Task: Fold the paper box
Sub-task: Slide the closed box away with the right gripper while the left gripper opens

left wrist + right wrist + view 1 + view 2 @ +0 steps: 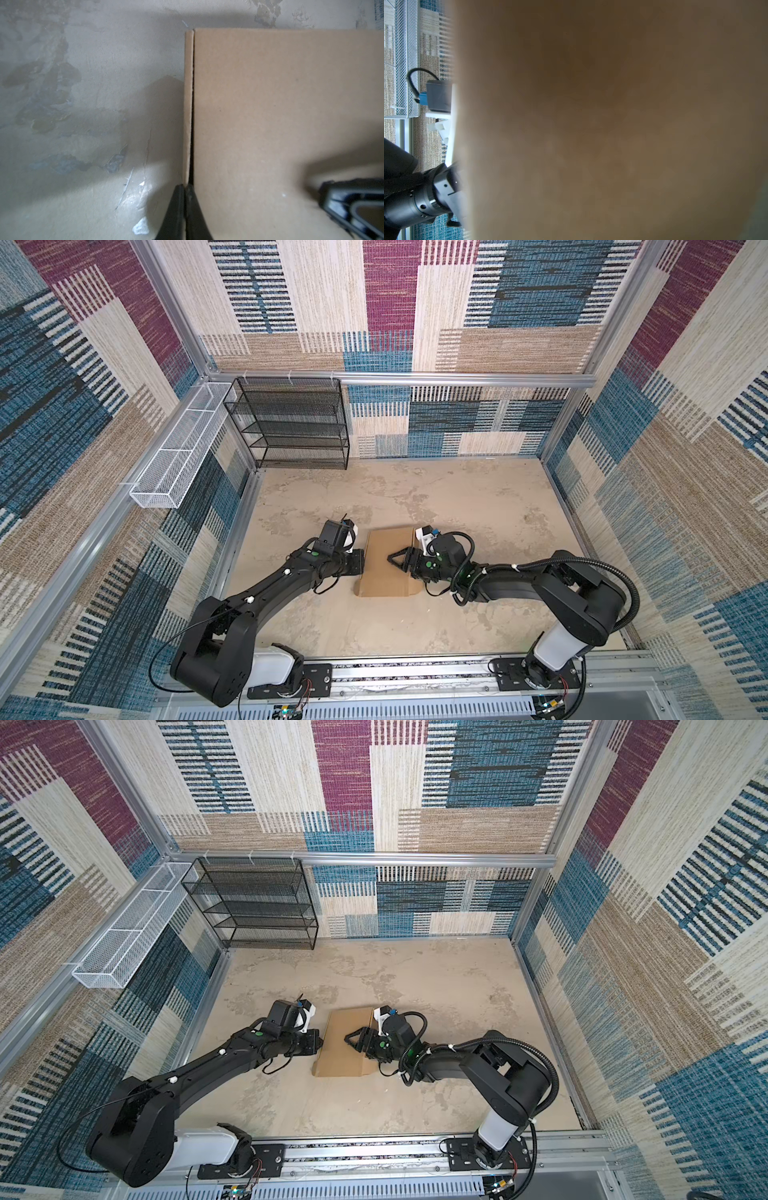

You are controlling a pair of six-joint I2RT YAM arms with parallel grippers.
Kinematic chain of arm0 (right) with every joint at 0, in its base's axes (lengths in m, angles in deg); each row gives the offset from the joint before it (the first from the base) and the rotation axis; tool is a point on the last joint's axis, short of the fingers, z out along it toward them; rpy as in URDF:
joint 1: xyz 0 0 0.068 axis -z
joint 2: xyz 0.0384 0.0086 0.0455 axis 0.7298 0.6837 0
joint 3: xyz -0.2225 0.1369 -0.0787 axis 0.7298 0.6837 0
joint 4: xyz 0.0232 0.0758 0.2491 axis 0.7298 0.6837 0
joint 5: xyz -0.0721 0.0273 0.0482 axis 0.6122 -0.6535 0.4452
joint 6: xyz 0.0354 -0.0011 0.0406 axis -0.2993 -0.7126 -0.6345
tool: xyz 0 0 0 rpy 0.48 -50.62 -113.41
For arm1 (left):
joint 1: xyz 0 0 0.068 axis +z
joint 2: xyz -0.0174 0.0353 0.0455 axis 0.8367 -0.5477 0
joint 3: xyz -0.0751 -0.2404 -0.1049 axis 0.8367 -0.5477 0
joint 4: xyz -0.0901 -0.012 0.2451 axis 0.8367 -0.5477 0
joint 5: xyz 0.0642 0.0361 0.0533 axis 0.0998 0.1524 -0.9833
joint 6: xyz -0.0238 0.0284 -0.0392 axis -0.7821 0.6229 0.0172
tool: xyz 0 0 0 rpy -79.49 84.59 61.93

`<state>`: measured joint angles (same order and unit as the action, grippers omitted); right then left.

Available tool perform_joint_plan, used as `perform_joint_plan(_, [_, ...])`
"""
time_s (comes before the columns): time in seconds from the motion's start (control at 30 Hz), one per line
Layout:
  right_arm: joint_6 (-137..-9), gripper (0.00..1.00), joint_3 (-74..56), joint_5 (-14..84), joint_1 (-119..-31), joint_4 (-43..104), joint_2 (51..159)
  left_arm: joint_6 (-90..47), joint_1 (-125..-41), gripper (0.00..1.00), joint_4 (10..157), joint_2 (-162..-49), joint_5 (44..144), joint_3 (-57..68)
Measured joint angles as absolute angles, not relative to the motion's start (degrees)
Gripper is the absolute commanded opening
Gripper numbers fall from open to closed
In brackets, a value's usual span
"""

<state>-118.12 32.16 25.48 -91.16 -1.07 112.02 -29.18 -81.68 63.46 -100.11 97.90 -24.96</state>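
The paper box (386,576) (340,1060) is plain brown cardboard, folded up and lying mid-table. My left gripper (360,563) (321,1043) is at its left edge. In the left wrist view its jaws (185,187) are pressed together on the thin upright side wall (187,104), beside the lid panel (270,114). My right gripper (391,560) (348,1040) reaches in from the right and lies over the top of the box. One of its fingers (349,201) rests on the lid. Blurred cardboard (591,124) fills the right wrist view and hides its jaws.
A black mesh shelf rack (291,423) stands at the back left. A white mesh basket (178,452) hangs on the left wall. Patterned walls close in three sides, and the arms' mounting rail (415,672) runs along the front.
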Motion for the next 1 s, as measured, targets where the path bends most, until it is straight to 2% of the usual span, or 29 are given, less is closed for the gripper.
perform_joint_plan(0.23, [-117.09, 0.59, 32.14, 26.62, -91.18, -0.16, 111.48, -29.18, -81.74, 0.19, 63.11, -99.37, 97.94, -23.94])
perform_joint_plan(0.63, [-115.13, 0.54, 32.05, 28.63, -91.21, 2.69, 109.38, -29.12, -81.77, 0.29, 60.53, -95.67, 97.20, -21.66])
perform_joint_plan(1.0, [-113.86, 0.53, 32.49, 28.58, -91.14, 2.75, 107.32, -28.98, -77.50, 0.46, 57.21, -86.99, 93.90, -21.58])
